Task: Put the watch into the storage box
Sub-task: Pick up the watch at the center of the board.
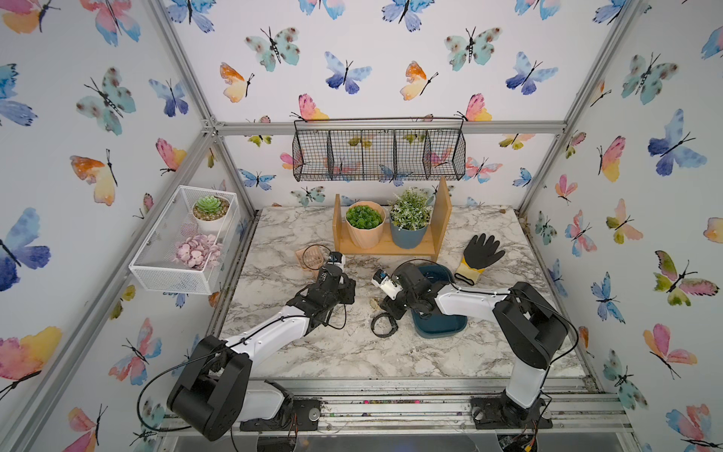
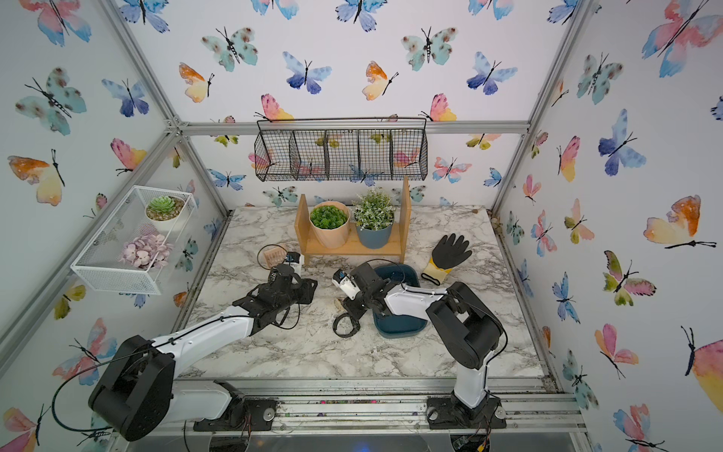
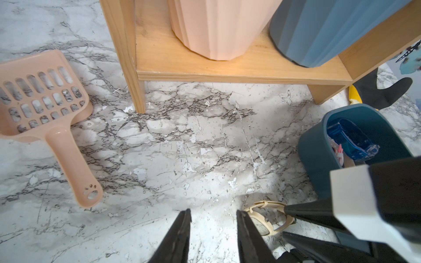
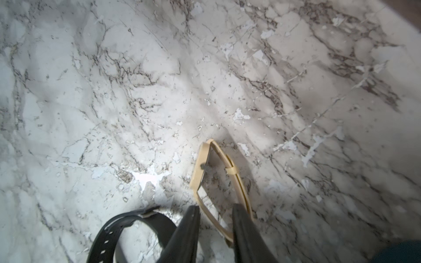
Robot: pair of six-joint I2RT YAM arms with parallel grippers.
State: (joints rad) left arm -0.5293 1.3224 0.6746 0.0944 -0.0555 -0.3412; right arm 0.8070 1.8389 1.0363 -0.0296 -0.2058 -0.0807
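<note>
On the marbled tabletop [image 1: 313, 352] beside the dark teal plastic storage box [image 1: 442, 326], my right claw [image 4: 215, 207] straddles the cream strap watch [image 4: 199, 169], jaws part-spread; I cannot tell if it pinches.

SITE: robot test cell dressed as a home corner | FRAME: aluminium struts [image 1: 391, 128] box the space | WALLS: butterfly paper [image 1: 352, 58] on flat panels | BENCH: marble-print top [image 1: 352, 352]; left arm [image 1: 266, 332] and right arm [image 1: 469, 301] bolted to a front rail [image 1: 391, 409] | DRESSING: plants [image 1: 364, 216] on a wood shelf [image 1: 385, 247]; wire basket [image 1: 378, 154]; mesh basket [image 1: 172, 270]
</note>
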